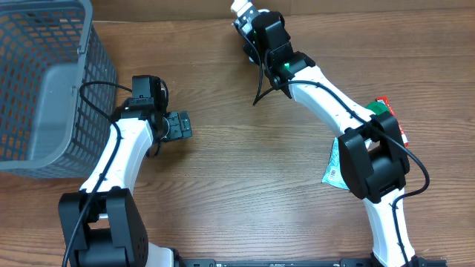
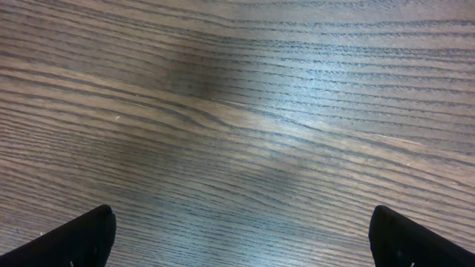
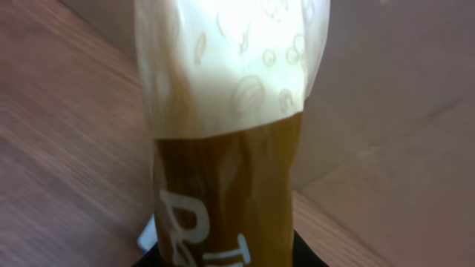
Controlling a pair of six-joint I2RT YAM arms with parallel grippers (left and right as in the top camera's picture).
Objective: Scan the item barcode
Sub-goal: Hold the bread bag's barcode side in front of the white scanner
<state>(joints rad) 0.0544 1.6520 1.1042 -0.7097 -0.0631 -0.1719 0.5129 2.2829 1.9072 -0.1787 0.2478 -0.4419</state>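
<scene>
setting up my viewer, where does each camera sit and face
overhead: above the table, looking straight down; left arm, right arm and a basket show
left wrist: on the left arm, looks down at the table; its open fingers at the bottom corners
right wrist: on the right arm, looks at the packet it grips, close up
overhead and left wrist share the table

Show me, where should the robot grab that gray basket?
Probably the top rim of the basket wall nearest the open left pincer, coming down from above. That wall is thin and upright and the basket is open on top, so one finger could go inside, one outside.
</scene>
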